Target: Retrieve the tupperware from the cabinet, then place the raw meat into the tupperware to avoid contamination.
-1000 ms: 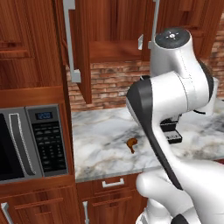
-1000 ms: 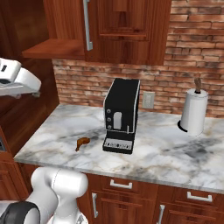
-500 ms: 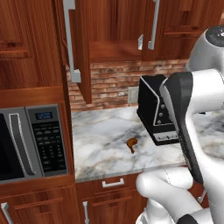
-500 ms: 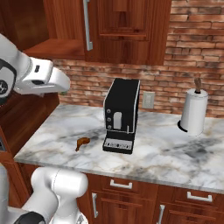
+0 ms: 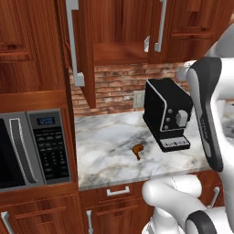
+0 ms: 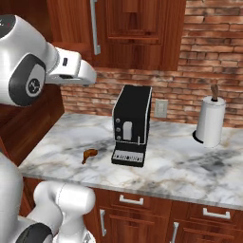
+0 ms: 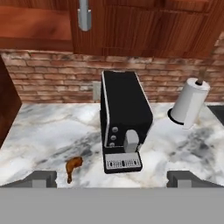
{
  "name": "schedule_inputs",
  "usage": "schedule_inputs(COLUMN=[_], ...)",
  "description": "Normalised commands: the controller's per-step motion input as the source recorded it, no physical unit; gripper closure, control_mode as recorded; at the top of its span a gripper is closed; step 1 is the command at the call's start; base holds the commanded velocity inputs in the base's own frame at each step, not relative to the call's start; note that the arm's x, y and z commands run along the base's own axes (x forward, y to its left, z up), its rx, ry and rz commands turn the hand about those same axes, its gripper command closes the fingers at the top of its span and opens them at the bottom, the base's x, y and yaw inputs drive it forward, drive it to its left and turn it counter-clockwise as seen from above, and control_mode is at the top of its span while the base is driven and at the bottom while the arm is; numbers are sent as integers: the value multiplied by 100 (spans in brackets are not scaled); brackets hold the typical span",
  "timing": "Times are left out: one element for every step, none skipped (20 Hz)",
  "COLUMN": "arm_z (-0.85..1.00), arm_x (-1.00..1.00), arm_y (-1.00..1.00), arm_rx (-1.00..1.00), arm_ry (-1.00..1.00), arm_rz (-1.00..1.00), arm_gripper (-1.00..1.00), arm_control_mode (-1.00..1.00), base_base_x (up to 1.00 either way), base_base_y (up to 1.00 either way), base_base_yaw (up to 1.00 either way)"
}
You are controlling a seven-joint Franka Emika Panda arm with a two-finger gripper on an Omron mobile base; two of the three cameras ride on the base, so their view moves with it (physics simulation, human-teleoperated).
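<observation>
The raw meat (image 5: 137, 150) (image 6: 89, 153) (image 7: 73, 165), a small reddish-brown drumstick, lies on the marble counter (image 5: 107, 141) just left of the black coffee machine (image 5: 167, 114). Above hangs the dark wood cabinet (image 5: 119, 27) (image 6: 135, 28); one door (image 5: 81, 50) stands swung out toward me. The tupperware is out of view. In the hand view my gripper (image 7: 112, 179) is open, its fingertips (image 7: 41, 178) far apart with nothing between them, high over the counter's front and looking down at the meat and the machine.
A microwave (image 5: 29, 148) is built into the left cabinetry. A white paper towel roll (image 6: 211, 121) (image 7: 188, 105) stands at the right by the brick wall. The coffee machine (image 6: 132, 123) (image 7: 124, 122) sits mid-counter. My white arm (image 5: 210, 114) (image 6: 28, 61) rises beside it.
My arm has swung up and away to the right in the left base view, uncovering the coffee machine. The jaws stay open. The meat has not moved.
</observation>
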Motion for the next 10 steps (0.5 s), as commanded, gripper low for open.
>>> schedule_inputs(arm_z=[54, 55, 52, 49, 54, 51, 37, 31, 30, 31], arm_x=[57, 54, 57, 57, 56, 57, 63, 68, 70, 66], arm_y=[-18, -21, -15, -7, 0, 0, 0, 0, 0, 5], arm_rx=[16, 14, 13, 13, 14, 13, 8, 4, 0, 0], arm_ry=[-1, 0, 0, -1, -4, -5, -2, 0, -1, -1], arm_rz=[0, 0, 0, 0, 0, 0, 0, 3, 4, 5], arm_gripper=[-100, -100, -100, -100, -100, -100, -100, -100, -100, -100], arm_control_mode=[-100, -100, -100, -100, -100, -100, -100, -100, -100, -100], base_base_x=[0, 0, 0, 0, 0, 0, 0, 0, 0, 0], base_base_y=[0, 0, 0, 0, 0, 0, 0, 0, 0, 0], base_base_yaw=[0, 0, 0, 0, 0, 0, 0, 0, 0, 0])
